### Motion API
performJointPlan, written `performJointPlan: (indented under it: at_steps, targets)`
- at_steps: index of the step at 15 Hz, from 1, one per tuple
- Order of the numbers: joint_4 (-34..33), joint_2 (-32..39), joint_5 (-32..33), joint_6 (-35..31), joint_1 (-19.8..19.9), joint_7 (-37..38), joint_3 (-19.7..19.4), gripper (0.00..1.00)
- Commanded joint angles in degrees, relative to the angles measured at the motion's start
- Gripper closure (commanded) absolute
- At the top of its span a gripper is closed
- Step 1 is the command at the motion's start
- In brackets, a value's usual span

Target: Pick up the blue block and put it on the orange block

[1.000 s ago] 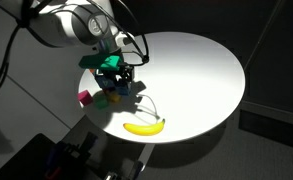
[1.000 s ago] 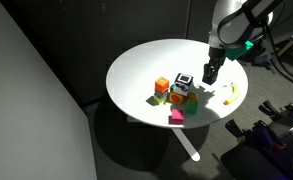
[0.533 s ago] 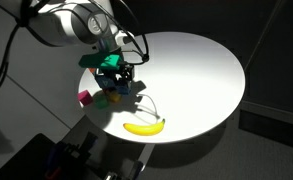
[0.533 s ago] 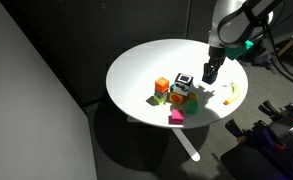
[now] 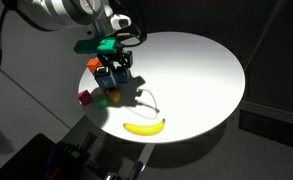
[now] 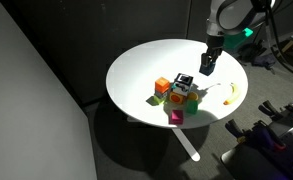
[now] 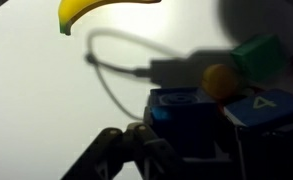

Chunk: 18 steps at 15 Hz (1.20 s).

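Note:
In the wrist view the blue block [image 7: 181, 108] sits between my gripper's [image 7: 181, 150] dark fingers, which are shut on it. In both exterior views the gripper [image 5: 118, 78] [image 6: 205, 70] hangs a little above the round white table, beside the cluster of blocks. The orange block [image 6: 162, 86] [image 5: 93, 65] stands at the far edge of that cluster, apart from the gripper. It does not show in the wrist view.
A banana [image 5: 144, 126] [image 6: 229, 92] [image 7: 86, 12] lies near the table's rim. The cluster holds a pink block [image 6: 175, 116] [image 5: 85, 97], a green block [image 7: 256, 55], a dark labelled block [image 6: 183, 82] and a round orange fruit [image 7: 219, 80]. The shadow of a thin cable [image 7: 116, 70] loops over the table [image 5: 201, 70].
The gripper has risen from the table beside the cluster, still shut, with the blue block between its fingers. The other blocks and the banana have not moved.

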<state>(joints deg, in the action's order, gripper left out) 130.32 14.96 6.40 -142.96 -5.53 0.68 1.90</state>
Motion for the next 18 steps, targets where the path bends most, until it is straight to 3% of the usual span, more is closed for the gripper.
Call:
performJointPlan:
  at_steps: [1,11,18]
  targets:
    - [-2.55,-2.7,1.86,5.84,-1.06,-0.51,0.93,0.68]
    - [-12.03,-1.32,3.8,16.27,-4.53,-1.98,4.66,0.68]
    - [-16.65,2.11,4.87,17.54,-6.96,0.07,5.58,0.68]
